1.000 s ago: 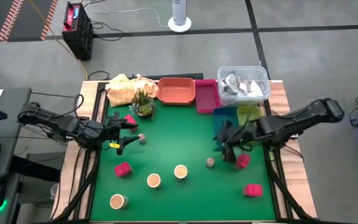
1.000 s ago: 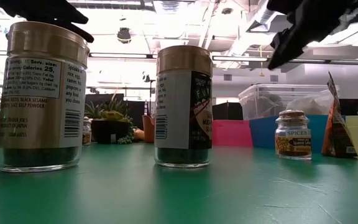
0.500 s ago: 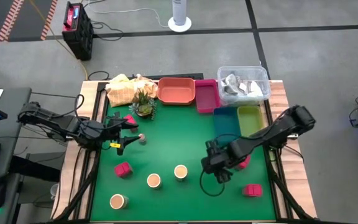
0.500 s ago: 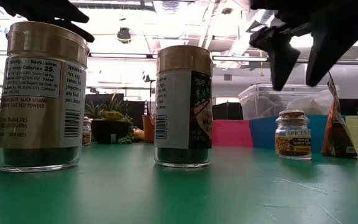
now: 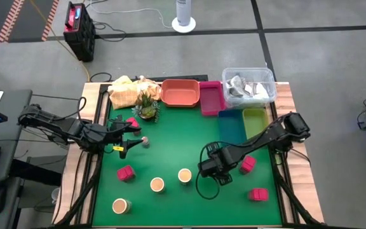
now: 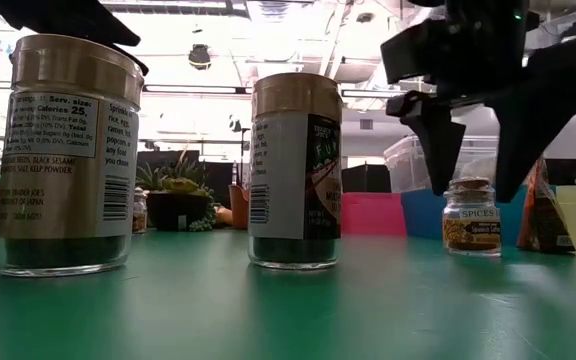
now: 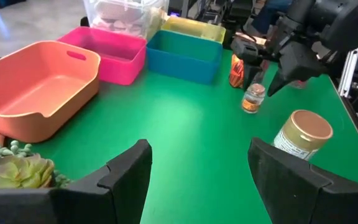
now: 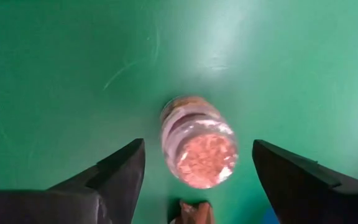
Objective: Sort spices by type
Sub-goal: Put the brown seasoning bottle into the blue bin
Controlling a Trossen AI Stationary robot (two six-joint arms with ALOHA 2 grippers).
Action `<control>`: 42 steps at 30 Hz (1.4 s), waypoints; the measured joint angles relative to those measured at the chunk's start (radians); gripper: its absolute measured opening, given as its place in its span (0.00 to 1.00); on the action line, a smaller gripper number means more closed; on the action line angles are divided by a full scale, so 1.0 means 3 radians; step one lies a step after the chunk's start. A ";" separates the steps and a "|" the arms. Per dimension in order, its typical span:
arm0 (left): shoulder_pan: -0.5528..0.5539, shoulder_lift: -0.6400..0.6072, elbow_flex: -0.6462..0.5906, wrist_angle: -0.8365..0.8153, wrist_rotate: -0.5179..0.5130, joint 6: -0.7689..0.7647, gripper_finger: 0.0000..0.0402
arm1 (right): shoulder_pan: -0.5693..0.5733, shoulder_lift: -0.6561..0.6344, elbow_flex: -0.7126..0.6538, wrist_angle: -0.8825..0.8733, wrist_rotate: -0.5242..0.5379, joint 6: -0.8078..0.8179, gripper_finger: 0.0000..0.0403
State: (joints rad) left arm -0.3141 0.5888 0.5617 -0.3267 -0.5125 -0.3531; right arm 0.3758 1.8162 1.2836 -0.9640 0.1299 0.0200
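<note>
The right pincer hangs spread above a small cork-topped glass spice jar on the green counter, one dark finger on either side and neither touching it. The jar stands upright near the counter's middle, with a red-orange foil packet just beside it and a teal rectangular tray behind. Two tall gold-lidded spice jars stand apart nearer the front edge, a third further toward the left arm's side. Magenta blocky packets lie scattered across the counter. The left pincer, also spread and holding nothing, waits on the counter's left side beside a small green potted succulent.
</note>
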 joint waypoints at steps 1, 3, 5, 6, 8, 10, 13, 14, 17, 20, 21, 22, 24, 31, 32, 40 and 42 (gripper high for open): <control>0.0000 0.0000 0.0000 -0.0002 0.0000 0.0000 0.64 | -0.0001 0.0015 -0.0003 -0.0008 -0.0002 -0.0007 0.79; 0.0000 0.0000 0.0000 -0.0005 0.0000 0.0008 0.64 | -0.0015 0.0022 -0.0008 -0.0013 -0.0022 -0.0028 0.77; 0.0000 0.0000 0.0000 -0.0017 0.0000 0.0066 0.64 | -0.0028 0.0020 -0.0008 0.0051 -0.0028 -0.0061 0.73; 0.0000 0.0000 0.0000 -0.0019 0.0000 0.0098 0.64 | -0.0043 0.0020 -0.0008 0.0072 -0.0044 -0.0077 0.71; 0.0000 -0.0001 0.0000 -0.0019 0.0000 0.0135 0.64 | -0.0053 0.0021 -0.0008 0.0099 -0.0089 -0.0092 0.66; 0.0000 -0.0001 0.0000 -0.0020 0.0000 0.0146 0.64 | -0.0076 0.0021 -0.0008 0.0117 -0.0116 -0.0098 0.60; 0.0000 -0.0003 0.0000 -0.0044 0.0000 0.0150 0.64 | -0.0125 0.0053 0.0001 0.0123 -0.0155 -0.0128 0.49; 0.0000 -0.0002 0.0000 -0.0072 0.0001 0.0150 0.64 | -0.0131 0.0054 0.0001 0.0108 -0.0166 -0.0138 0.46; 0.0000 -0.0003 0.0000 -0.0147 0.0001 0.0148 0.64 | -0.0147 0.0084 -0.0002 0.0139 -0.0178 -0.0181 0.40; 0.0000 -0.0001 0.0000 -0.0195 0.0001 0.0148 0.64 | -0.0182 0.0104 -0.0018 0.0037 -0.0187 -0.0186 0.37; 0.0000 -0.0001 0.0000 -0.0202 0.0002 0.0148 0.64 | -0.0203 0.0081 0.0008 0.0032 -0.0183 -0.0186 0.36; 0.0000 -0.0001 0.0000 -0.0211 0.0002 0.0148 0.64 | -0.0224 0.0063 0.0044 0.0057 -0.0183 -0.0194 0.34; 0.0000 -0.0002 0.0000 -0.0217 0.0001 0.0150 0.64 | -0.0270 0.0048 0.0048 0.0114 -0.0178 -0.0209 0.30; 0.0000 -0.0003 0.0000 -0.0224 0.0001 0.0152 0.64 | -0.0419 0.0008 0.0138 -0.0006 -0.0178 -0.0131 0.31; 0.0000 -0.0001 0.0000 -0.0225 0.0001 0.0157 0.64 | -0.0436 0.0008 0.0169 -0.0053 -0.0176 -0.0107 0.33; 0.0000 -0.0001 -0.0001 -0.0292 0.0003 0.0130 0.64 | -0.0488 -0.0022 0.0365 -0.1100 -0.0175 0.0437 0.64; 0.0000 -0.0001 -0.0001 -0.0290 0.0003 0.0126 0.64 | -0.0456 -0.0080 0.0295 -0.1261 -0.0178 0.0636 0.71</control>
State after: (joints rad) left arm -0.3141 0.5884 0.5613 -0.4137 -0.5117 -0.3153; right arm 0.2389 1.7922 1.3720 -1.3422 0.0766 0.2106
